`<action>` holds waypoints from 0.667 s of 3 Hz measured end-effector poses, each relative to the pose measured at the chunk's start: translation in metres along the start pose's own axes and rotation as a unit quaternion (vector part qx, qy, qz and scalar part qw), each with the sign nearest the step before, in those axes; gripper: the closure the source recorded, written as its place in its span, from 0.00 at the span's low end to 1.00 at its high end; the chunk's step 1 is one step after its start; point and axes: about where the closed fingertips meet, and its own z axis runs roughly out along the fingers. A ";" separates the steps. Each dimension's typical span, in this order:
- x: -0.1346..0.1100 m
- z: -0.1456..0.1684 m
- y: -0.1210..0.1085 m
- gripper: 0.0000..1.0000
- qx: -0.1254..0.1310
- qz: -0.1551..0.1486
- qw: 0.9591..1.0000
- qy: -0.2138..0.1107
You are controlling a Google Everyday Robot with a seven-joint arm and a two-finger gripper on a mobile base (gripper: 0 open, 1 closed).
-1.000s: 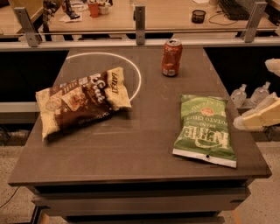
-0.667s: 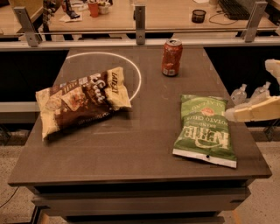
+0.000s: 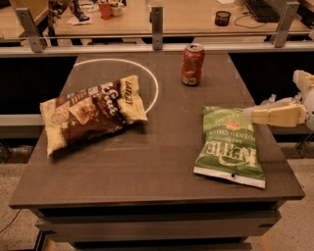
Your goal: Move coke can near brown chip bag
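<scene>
Plainly, the small red aluminium coke can (image 3: 192, 64) with its silver top stands upright near the far edge of the dark grey-brown table (image 3: 147, 171), just outside the right side of a thin white circle (image 3: 153, 84) drawn on the tabletop. The white markings on the can are too blurred to read. The large dark brown and cream-yellow chip bag (image 3: 91, 112) lies flat on the left half of the table, covering the lower part of the circle and well apart from the can. Its white lettering is tilted and only partly legible.

On the right, a green chip bag (image 3: 229, 139) with white lettering lies flat, its near corner close to the table's front right edge. The cream-coloured gripper (image 3: 250, 114) reaches in from the right border, level with the top of the green bag, with its tip over that bag's upper right corner. It holds nothing that can be seen, and it is fully open. The arm behind it is cut off by the picture's edge, showing only pale, blurred shapes.

Beyond a metal rail with upright posts (image 3: 157, 24), a wooden counter carries a small black cup (image 3: 222, 18) and a reddish cup (image 3: 104, 10); other items there are indistinct.
</scene>
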 end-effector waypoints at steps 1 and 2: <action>0.000 0.000 0.000 0.00 0.000 0.000 1.000 0.000; 0.002 0.011 -0.006 0.00 0.022 0.015 1.000 0.003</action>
